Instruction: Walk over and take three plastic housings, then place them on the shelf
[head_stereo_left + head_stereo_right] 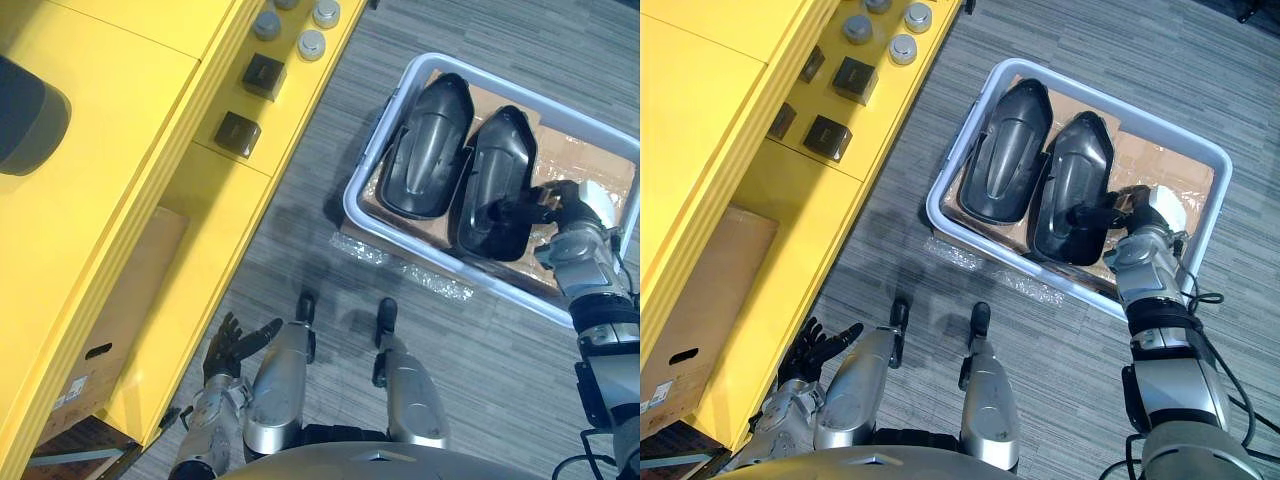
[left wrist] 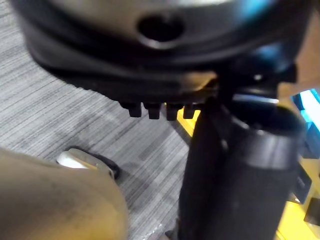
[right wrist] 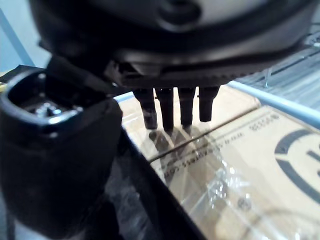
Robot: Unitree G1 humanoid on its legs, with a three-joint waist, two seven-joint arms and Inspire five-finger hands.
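Two black plastic housings lie side by side in a pale bin on the floor, one on the left and one on the right. My right hand reaches into the bin at the right housing's outer rim. In the right wrist view its fingers hang straight over the cardboard just outside that housing's dark edge, with the thumb on the other side of it, and they are not closed on it. My left hand hangs low by the yellow shelf, fingers spread and holding nothing.
The yellow shelf runs along the left and carries small black boxes and grey round parts. A cardboard box sits under it. Cardboard and clear film line the bin's floor. Grey carpet lies between shelf and bin.
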